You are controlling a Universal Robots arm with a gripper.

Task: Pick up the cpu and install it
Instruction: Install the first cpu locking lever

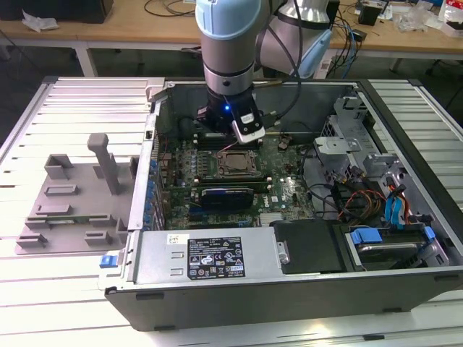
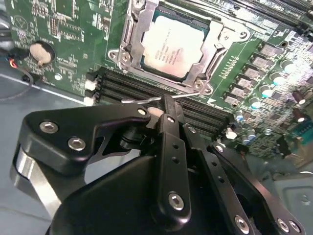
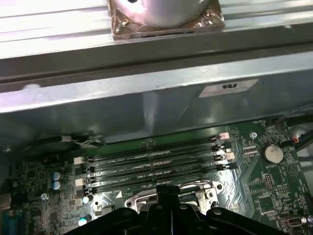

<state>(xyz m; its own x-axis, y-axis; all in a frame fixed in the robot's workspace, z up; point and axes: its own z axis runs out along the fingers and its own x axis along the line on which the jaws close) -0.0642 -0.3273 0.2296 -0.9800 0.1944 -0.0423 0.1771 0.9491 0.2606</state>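
An open computer case is laid on its side on a pale slatted counter. A gray plastic part is set on the counter toward the exterior view's left of the case. Behind, a wooden bench is seen with cables and small bits on it. Inside the case a green board is fixed, and wires and metal drive cages are packed at the exterior view's right. The arm is held down over the board, above the memory slots. The cpu is seen in the second wrist view, lying flat inside the socket frame on the board, with its silver top facing up. A thin metal lever is seen along the near edge of the socket. The claw is placed just beside the socket, over the memory slots, and nothing is held in it; its black fingers are pressed together into one narrow tip. In the exterior view the claw's tip is hidden behind the wrist and the white camera. In the first wrist view the socket is partly cut off and covered by the black claw parts. A round coin battery is seen on the board near the slots. The small print on the chip cannot be made out.
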